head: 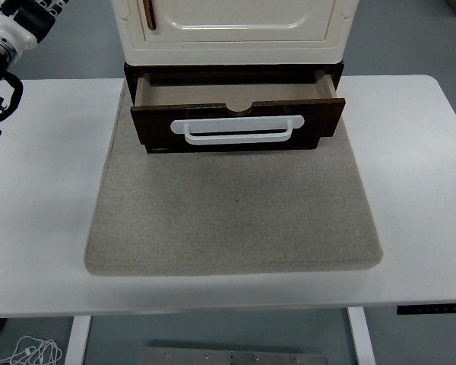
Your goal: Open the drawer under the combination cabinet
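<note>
The cream combination cabinet [235,30] stands at the back middle of the table, with a brown door handle [147,14] on its front. Under it the dark brown drawer [237,122] is pulled out part way, and its bare beige inside [228,93] shows. A white bar handle [237,129] runs across the drawer front. My left arm [7,34] shows at the far left edge as white and black parts, raised above the table's back left corner and well away from the drawer. Its hand is not clear. My right arm is out of view.
A grey felt mat [235,205] lies under the cabinet and reaches toward the near edge. The white table [418,190] extends on both sides of the mat. A control panel [433,308] sits on the table's front edge at the right.
</note>
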Motion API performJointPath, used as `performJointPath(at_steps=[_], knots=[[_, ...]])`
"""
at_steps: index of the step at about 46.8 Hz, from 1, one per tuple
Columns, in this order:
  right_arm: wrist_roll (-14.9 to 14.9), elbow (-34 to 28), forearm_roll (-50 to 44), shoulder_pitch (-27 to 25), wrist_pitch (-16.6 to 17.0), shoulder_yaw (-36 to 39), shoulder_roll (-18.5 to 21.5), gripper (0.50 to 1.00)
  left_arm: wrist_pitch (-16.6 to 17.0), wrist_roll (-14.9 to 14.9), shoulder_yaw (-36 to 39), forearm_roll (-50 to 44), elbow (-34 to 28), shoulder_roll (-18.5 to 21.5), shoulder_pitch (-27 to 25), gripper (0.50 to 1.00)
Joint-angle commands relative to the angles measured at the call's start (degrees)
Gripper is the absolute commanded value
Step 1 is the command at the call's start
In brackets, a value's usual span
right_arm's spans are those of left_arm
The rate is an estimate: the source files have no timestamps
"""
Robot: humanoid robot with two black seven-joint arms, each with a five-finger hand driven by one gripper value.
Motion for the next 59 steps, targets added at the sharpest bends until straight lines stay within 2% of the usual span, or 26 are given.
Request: performJointPath(at_steps=[1, 7, 10, 18, 28, 40, 59], knots=[[0.0, 0.0, 0.0, 0.0, 0.1, 0.0, 0.0, 0.928, -0.9, 0.0, 0.0, -1.3, 0.2, -0.5, 1.0, 1.000], [0.0, 0.0, 0.0, 0.0, 0.2, 0.0, 0.0, 0.926, -4.5, -0.1, 0.0, -2.7, 0.4, -1.5, 2.3, 1.000], [0.0, 0.0, 0.0, 0.0, 0.3, 0.1, 0.0, 0.928, -5.0, -0.4, -0.1, -2.7, 0.4, -2.1, 2.5, 1.000], [0.0, 0.0, 0.2, 0.0, 0.3, 0.5, 0.0, 0.928, -5.0, -2.3, 0.0, -2.7, 2.2, -3.4, 2.5, 1.000], [0.1, 0.0, 0.3, 0.1, 0.4, 0.7, 0.0, 0.926, -4.8, -2.7, 0.0, -2.7, 2.5, -4.1, 2.5, 1.000], [0.1, 0.0, 0.3, 0.0, 0.3, 0.8, 0.0, 0.928, -4.6, -3.2, 0.2, -2.5, 3.9, -7.3, 2.5, 1.000], [0.3, 0.0, 0.4, 0.0, 0.2, 0.9, 0.0, 0.926, -4.1, -4.2, 0.3, -2.5, 4.0, -10.0, 2.4, 1.000]])
